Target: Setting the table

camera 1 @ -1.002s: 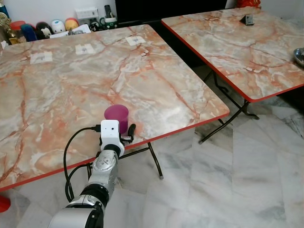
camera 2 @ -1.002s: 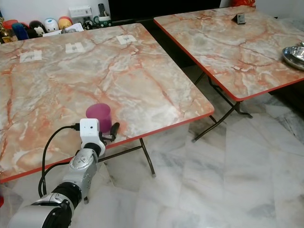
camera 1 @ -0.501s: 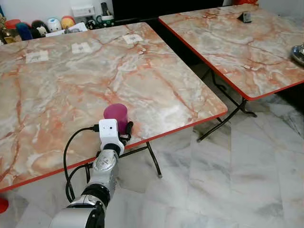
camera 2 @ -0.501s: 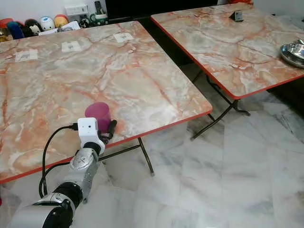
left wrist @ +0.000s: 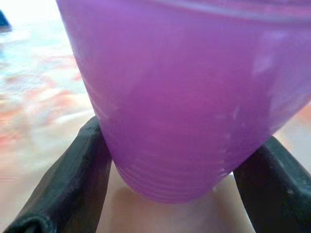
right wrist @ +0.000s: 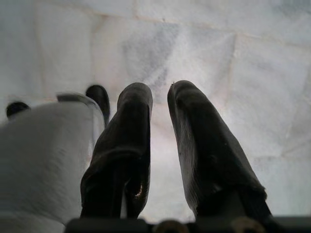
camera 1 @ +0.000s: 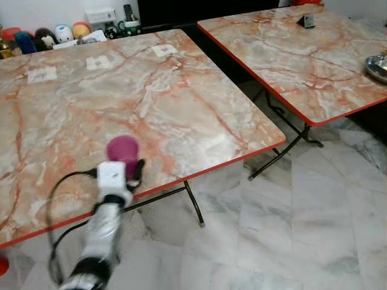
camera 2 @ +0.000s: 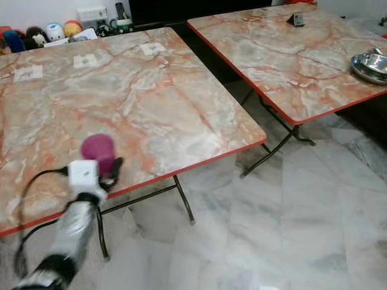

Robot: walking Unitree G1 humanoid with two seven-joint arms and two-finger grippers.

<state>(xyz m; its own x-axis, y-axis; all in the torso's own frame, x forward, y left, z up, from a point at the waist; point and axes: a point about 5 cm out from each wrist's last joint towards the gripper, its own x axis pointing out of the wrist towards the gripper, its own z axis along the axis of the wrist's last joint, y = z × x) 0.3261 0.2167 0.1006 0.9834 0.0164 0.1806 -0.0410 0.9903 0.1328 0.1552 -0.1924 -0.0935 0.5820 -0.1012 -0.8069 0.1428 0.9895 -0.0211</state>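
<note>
A purple plastic cup [camera 1: 123, 148] stands upright near the front edge of the marble table [camera 1: 181, 109]. My left gripper [camera 1: 126, 162] reaches over that edge and is shut on the cup. In the left wrist view the cup [left wrist: 189, 102] sits between the two black fingers [left wrist: 73, 184], which press on its lower sides. I cannot tell whether its base touches the tabletop. My right gripper [right wrist: 159, 97] hangs over the pale marble floor, its fingers almost together with nothing between them.
A second marble table [camera 1: 314, 60] stands to the right, with a metal bowl [camera 2: 369, 63] and a small dark object [camera 1: 308, 21] on it. Paper labels [camera 1: 97, 62] lie on the near table and toys [camera 1: 63, 33] line its far edge. Folding legs [camera 1: 193, 208] stand below.
My left arm has swung to the left along the table's front edge with the purple cup in its grip, and is blurred. The camera has shifted slightly.
</note>
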